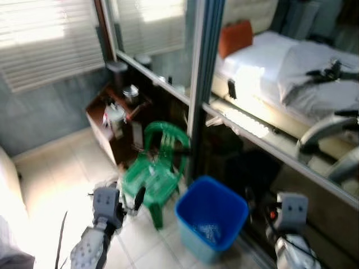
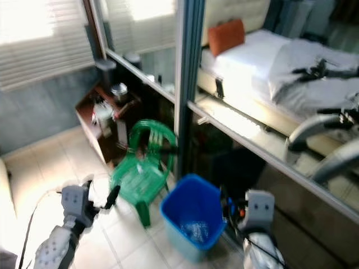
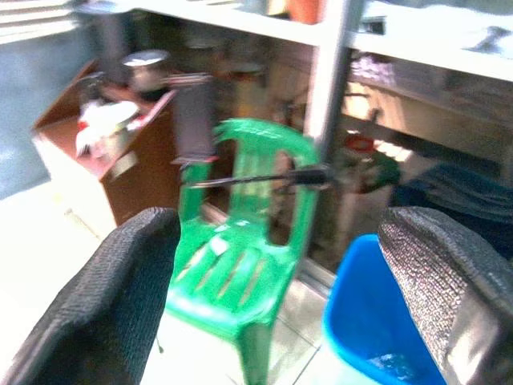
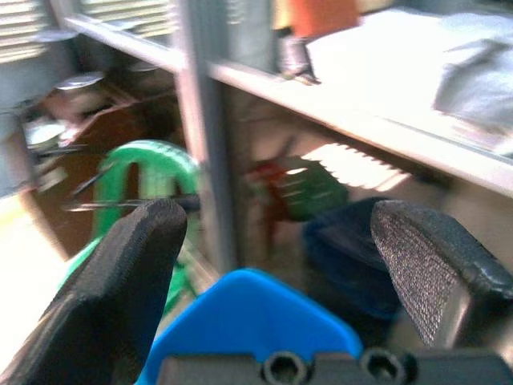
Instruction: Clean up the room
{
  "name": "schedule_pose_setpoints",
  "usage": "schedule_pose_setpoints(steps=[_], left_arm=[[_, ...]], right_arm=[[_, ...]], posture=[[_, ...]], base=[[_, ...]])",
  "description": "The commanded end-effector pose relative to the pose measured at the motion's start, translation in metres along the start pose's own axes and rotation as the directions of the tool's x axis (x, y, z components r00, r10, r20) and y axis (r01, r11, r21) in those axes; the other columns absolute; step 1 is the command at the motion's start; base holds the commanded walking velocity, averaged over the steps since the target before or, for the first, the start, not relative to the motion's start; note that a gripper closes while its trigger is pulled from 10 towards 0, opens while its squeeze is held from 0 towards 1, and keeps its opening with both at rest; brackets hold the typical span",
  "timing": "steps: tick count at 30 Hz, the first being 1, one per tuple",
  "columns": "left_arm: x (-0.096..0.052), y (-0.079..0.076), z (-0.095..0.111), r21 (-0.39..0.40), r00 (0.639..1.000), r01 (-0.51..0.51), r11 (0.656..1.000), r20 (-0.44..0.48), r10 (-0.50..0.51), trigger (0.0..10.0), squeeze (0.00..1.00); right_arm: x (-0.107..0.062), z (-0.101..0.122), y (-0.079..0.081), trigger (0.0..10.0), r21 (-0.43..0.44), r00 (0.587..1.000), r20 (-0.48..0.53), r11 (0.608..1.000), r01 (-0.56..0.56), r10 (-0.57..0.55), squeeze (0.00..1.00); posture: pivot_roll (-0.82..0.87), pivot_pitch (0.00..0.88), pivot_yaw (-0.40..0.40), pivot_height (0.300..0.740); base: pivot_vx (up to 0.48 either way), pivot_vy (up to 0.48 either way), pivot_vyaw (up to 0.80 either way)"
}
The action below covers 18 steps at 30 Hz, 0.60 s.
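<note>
A blue plastic bin [image 1: 210, 216] stands on the tiled floor against the glass door, with some pale scraps at its bottom. Beside it, on its left, a small green plastic chair [image 1: 160, 168] faces me. My left gripper [image 1: 137, 197] is raised low in front of the chair. In the left wrist view its fingers [image 3: 120, 305] stand wide apart with nothing between them. My right gripper [image 4: 280, 265] hovers by the bin's right rim, open and empty, with the bin's blue edge [image 4: 248, 313] just beneath it.
A brown low cabinet [image 1: 109, 126] with metal pots stands behind the chair. The sliding door's grey frame [image 1: 199, 84] rises behind the bin, with a white bed [image 1: 280, 67] and orange pillow [image 1: 235, 36] reflected in the glass. A dark cable [image 1: 59, 241] runs back from my left gripper along its arm.
</note>
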<state>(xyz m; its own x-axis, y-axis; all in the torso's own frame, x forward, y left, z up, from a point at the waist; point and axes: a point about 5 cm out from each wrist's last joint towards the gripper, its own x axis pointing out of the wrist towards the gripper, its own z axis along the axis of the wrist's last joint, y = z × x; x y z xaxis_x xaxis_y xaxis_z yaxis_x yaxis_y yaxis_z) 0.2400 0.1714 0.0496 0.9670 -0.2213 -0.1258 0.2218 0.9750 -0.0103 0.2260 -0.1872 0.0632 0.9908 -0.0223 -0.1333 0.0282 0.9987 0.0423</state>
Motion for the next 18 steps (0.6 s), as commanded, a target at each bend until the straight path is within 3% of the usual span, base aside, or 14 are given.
schedule_pose_setpoints(steps=[1, 2, 10, 15, 18], left_arm=[[0.004, -0.002, 0.001, 0.015, 1.0, 0.004, 1.0, -0.016, -0.004, 10.0, 0.0], [0.008, -0.001, 0.002, 0.048, 1.0, 0.01, 0.999, -0.028, -0.008, 10.0, 0.0], [0.019, -0.009, 0.01, 0.089, 0.999, 0.018, 0.996, -0.035, -0.014, 10.0, 0.0], [0.02, -0.006, 0.008, 0.157, 0.998, 0.017, 0.987, -0.057, -0.008, 10.0, 0.0], [0.02, -0.006, 0.01, 0.144, 0.999, 0.021, 0.989, -0.052, -0.014, 10.0, 0.0]], right_arm=[[0.002, -0.003, 0.002, 10.0, 0.0, 1.0, -0.015, 1.0, -0.02, 0.02, 0.0], [0.005, -0.003, 0.002, 10.0, -0.003, 1.0, -0.011, 1.0, -0.029, 0.029, 0.0], [0.009, -0.005, 0.006, 10.0, 0.016, 0.998, -0.012, 0.998, -0.061, 0.061, 0.0], [0.009, -0.008, 0.004, 10.0, 0.011, 0.998, -0.02, 0.998, -0.062, 0.062, 0.0], [0.009, -0.009, 0.004, 10.0, 0.012, 0.998, -0.022, 0.998, -0.059, 0.06, 0.0]], posture=[[-0.03, 0.0, -0.017, 0.74], [-0.03, 0.0, -0.011, 0.74], [-0.04, 0.0, 0.006, 0.74], [-0.05, 0.0, 0.015, 0.74], [-0.05, 0.0, 0.023, 0.74]], base=[[0.0, 0.0, 0.76], [0.0, 0.0, 0.76], [0.0, 0.0, 0.75], [0.0, 0.0, 0.75], [0.0, -0.27, 0.75]])
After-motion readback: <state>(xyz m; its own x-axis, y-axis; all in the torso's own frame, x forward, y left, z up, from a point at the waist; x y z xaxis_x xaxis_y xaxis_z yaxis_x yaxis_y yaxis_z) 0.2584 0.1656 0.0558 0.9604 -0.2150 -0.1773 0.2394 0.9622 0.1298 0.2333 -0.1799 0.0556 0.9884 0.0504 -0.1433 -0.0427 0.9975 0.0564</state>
